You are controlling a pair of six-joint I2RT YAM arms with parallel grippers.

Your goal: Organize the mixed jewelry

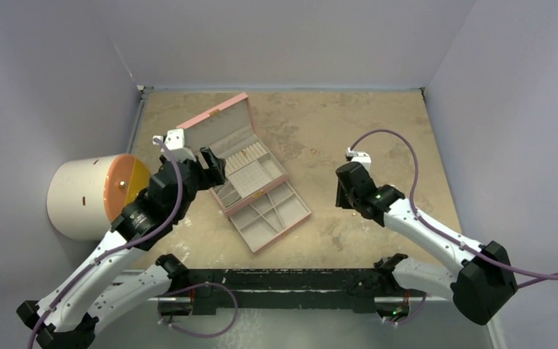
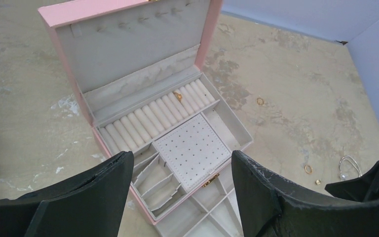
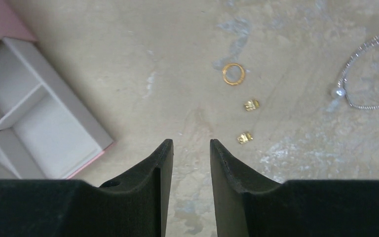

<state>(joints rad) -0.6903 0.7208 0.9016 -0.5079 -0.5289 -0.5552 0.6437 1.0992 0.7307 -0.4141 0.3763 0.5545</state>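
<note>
Mixed jewelry (image 3: 233, 74) lies loose on the table (image 3: 128, 59), upper right in the right wrist view. The right gripper (image 3: 190, 143), slightly parted and empty, hangs near, seemingly to pick. The left gripper (image 2: 181, 158) is spread wide over the pink jewelry box (image 2: 128, 49).

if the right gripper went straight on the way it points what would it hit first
Probably just bare table: the right gripper aims between the pink box and the gold ring, which lies just off that line. Depth is hard to judge.

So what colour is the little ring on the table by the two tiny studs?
Shiny gold. The ring shows best in the right wrist view.
</note>
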